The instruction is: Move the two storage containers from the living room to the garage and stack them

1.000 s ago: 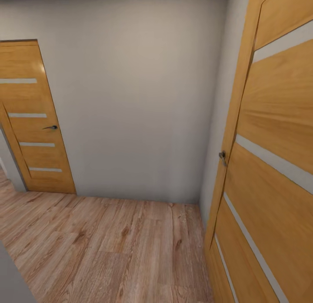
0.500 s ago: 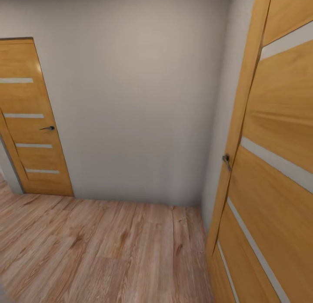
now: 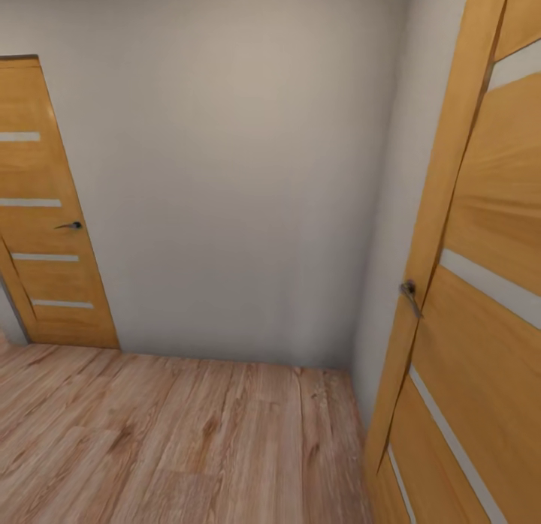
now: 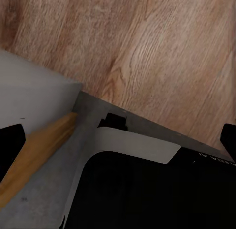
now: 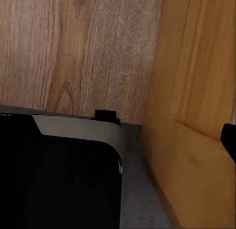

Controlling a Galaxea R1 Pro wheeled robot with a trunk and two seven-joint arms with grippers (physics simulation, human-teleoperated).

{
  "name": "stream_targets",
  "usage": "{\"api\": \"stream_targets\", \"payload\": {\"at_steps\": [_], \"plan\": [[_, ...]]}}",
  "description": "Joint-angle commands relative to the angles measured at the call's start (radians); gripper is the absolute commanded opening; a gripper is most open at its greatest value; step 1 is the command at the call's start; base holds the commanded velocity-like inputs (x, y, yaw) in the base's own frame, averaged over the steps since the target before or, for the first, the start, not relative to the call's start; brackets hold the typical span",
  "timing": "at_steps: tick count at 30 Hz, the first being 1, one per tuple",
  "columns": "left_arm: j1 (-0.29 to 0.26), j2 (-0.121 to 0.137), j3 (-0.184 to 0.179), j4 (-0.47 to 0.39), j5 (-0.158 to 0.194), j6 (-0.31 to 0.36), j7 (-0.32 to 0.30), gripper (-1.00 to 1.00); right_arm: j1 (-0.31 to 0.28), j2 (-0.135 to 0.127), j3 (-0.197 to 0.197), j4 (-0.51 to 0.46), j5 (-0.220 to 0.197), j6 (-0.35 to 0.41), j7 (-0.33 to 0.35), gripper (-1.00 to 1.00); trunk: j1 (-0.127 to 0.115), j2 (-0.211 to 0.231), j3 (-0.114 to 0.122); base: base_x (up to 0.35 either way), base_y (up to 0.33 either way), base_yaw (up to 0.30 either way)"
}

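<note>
a: which step is this?
b: travel, i judge. the head view shows a wood door (image 3: 481, 284), a far door (image 3: 45, 209), a grey wall (image 3: 225, 171) and plank floor (image 3: 188, 434).
a: containers? grippers?
b: no containers here; gripper state, cannot tell. next, pass a door.

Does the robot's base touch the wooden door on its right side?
Cannot tell. In the right wrist view the base sits close beside the door, but no gap or contact shows plainly.

faint white lettering on the robot's dark base (image 4: 216, 159), perhaps letters, too blurred to read
</note>
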Motion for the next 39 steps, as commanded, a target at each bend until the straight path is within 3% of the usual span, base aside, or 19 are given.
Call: {"api": "stream_targets", "payload": {"at_steps": [1,39], "plan": [[-0.001,0.000,-0.001,0.001,0.004,-0.003,0.002,1.00,-0.001,0.001,0.009,0.003,-0.009,-0.006,-0.001,1.00,0.001,-0.001,-0.001,0.321,0.000,0.000],[-0.001,0.001,-0.001,0.001,0.004,-0.002,0.002,1.00,-0.001,0.003,0.009,0.003,-0.010,0.007,-0.007,1.00,0.001,-0.001,-0.001,0.321,0.000,0.000]]}}
